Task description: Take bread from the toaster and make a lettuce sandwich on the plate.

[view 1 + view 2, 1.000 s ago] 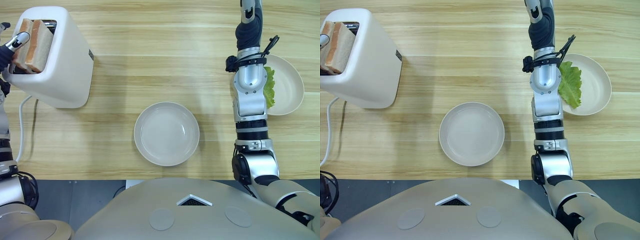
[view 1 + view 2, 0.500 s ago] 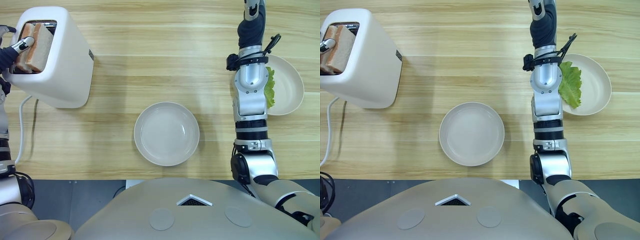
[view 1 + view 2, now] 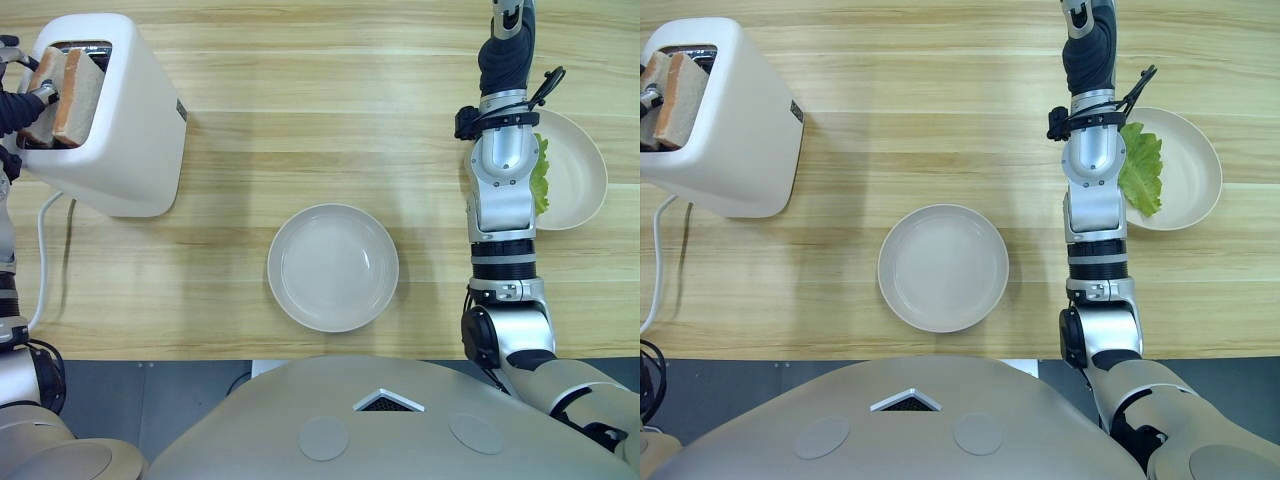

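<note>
Not much has been moved in the last second, tbh: the two bread slices have been nudged a touch lower and to the left in the toaster [image 3: 125, 130], and the right arm [image 3: 500, 180] has hardly been moved.

The left hand [image 3: 12, 105] is seen at the toaster's outer side, with its fingers pinched on the outer slice [image 3: 48, 65]. The second slice [image 3: 82, 85] is stood right against it, and both are still poking out of the top.

One empty plate [image 3: 333, 267] is set mid-table. One more dish [image 3: 575, 170] is set to the right, with a single lettuce leaf [image 3: 1140, 170] in it, partly covered by the right arm. The right hand's state can't be told.

A small dark label [image 3: 182, 110] is stuck on the toaster's side but can't be read. One white cord [image 3: 42, 250] is trailed off the toaster.
</note>
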### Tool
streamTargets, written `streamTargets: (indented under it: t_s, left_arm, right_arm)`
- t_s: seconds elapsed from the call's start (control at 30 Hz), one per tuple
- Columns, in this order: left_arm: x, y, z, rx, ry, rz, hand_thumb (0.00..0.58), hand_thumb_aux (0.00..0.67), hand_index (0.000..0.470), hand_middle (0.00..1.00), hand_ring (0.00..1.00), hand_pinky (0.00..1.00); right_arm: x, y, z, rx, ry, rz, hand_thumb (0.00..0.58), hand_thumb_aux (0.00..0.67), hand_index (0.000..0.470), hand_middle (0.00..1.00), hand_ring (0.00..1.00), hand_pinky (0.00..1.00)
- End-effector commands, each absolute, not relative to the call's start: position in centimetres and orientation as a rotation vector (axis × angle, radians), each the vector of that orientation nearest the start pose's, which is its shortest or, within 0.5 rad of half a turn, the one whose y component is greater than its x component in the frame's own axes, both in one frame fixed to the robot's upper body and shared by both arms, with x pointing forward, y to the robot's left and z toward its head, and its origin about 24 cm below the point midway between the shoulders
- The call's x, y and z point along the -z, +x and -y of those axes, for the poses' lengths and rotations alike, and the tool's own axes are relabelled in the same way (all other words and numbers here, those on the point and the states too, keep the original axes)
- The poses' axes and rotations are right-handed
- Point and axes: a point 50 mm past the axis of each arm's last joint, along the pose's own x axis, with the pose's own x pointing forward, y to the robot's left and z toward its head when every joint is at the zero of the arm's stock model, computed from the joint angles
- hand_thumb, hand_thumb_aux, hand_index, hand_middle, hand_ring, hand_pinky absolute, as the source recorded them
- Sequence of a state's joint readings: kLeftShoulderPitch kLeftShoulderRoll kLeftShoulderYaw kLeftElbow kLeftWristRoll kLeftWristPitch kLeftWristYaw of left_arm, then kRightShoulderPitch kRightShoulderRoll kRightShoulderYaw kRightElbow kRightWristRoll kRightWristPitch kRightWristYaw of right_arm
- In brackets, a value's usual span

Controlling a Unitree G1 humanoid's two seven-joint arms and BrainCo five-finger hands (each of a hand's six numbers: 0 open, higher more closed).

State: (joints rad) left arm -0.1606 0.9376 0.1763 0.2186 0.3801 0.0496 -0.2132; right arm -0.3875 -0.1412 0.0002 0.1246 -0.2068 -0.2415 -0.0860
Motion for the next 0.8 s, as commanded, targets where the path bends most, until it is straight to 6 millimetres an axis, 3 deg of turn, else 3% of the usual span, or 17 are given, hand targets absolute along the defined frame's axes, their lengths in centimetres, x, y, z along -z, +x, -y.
streamTargets:
  t_s: [0.03,0.3,0.57,0.8]
  left_arm:
    - [-16.3,26.4,-34.9,-0.146,1.191,-0.134,0.580,0.670,0.470,1.00,1.00,1.00]
    - [-22.1,25.0,-33.7,-0.307,1.312,0.049,0.580,0.670,0.470,1.00,1.00,1.00]
    - [-24.7,23.9,-33.7,-0.411,1.390,0.098,0.580,0.670,0.470,1.00,1.00,1.00]
    - [-26.1,24.1,-32.5,-0.396,1.278,0.231,0.580,0.670,0.470,1.00,1.00,1.00]
  right_arm:
    - [-14.4,31.5,14.4,-0.006,-0.330,0.516,0.000,0.000,0.000,0.00,0.00,0.00]
    - [-14.3,31.4,14.4,-0.004,-0.342,0.519,0.000,0.000,0.000,0.00,0.00,0.00]
    - [-14.3,31.4,14.2,-0.005,-0.346,0.521,0.000,0.000,0.000,0.00,0.00,0.00]
    - [-14.4,31.6,14.4,0.004,-0.343,0.522,0.000,0.000,0.000,0.00,0.00,0.00]
